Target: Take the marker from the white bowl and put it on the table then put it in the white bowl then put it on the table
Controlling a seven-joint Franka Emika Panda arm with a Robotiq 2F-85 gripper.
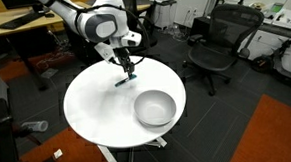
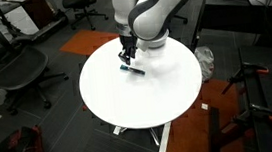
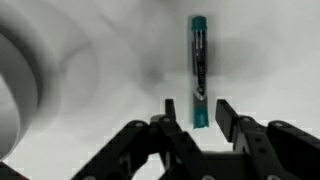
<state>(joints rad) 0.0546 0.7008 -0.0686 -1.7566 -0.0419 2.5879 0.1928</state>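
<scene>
The marker (image 1: 125, 81) (image 2: 132, 70), a slim dark stick with a teal end, lies flat on the round white table (image 1: 95, 106) (image 2: 143, 97). In the wrist view the marker (image 3: 200, 65) points away from me, its teal tip between my fingertips. My gripper (image 1: 128, 68) (image 2: 127, 58) (image 3: 198, 112) hangs just over it, open, with a gap on each side of the marker. The white bowl (image 1: 155, 109) stands on the table beside the marker with nothing in it. Its rim (image 3: 15, 85) blurs the left edge of the wrist view.
A black office chair (image 1: 216, 42) stands beyond the table, and another chair (image 2: 20, 69) is close to the table's side. A light-wood desk (image 1: 22, 22) lies behind the arm. An orange rug (image 1: 278, 134) covers part of the floor.
</scene>
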